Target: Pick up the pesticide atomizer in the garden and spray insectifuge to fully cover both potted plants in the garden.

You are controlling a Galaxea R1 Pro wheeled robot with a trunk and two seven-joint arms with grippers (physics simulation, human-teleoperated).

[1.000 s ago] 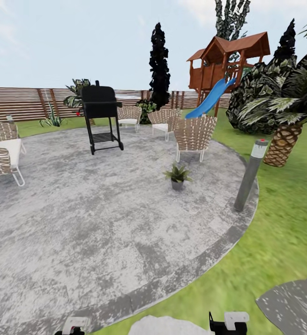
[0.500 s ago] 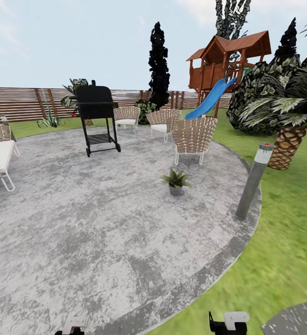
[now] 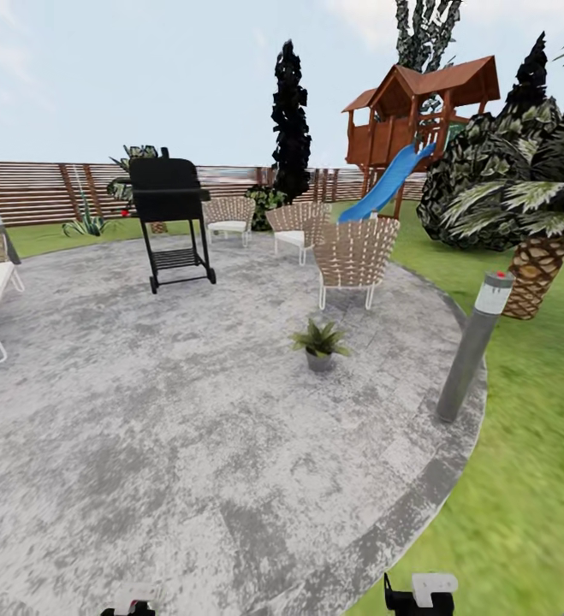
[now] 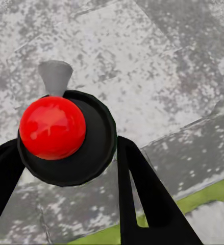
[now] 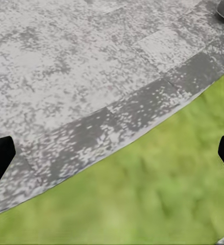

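Observation:
In the left wrist view my left gripper (image 4: 66, 145) is shut on the pesticide atomizer (image 4: 66, 153), seen end-on as a round black body with a red knob and a pale grey nozzle. Its black fingers (image 4: 142, 199) press on both sides. One potted plant (image 3: 319, 342), a small green rosette in a grey pot, stands on the round paved patch (image 3: 187, 428) of the garden, ahead and slightly right. My right gripper (image 5: 113, 153) is open over the patch's edge, holding nothing. Both grippers' tops peek in at the head view's lower edge, left (image 3: 134, 599) and right (image 3: 420, 594).
A grey bollard lamp (image 3: 473, 346) stands at the patch's right rim, with a palm (image 3: 538, 274) behind it. Wicker chairs (image 3: 353, 257) and a black grill (image 3: 169, 218) stand further back. Lawn (image 3: 521, 479) lies to the right, a slatted fence (image 3: 33, 190) and a playhouse with a slide (image 3: 410, 128) behind.
The head view has advanced onto the paved patch and swung slightly right: grill and chairs slid left, the stepping stones dropped out of view. The grippers keep their places.

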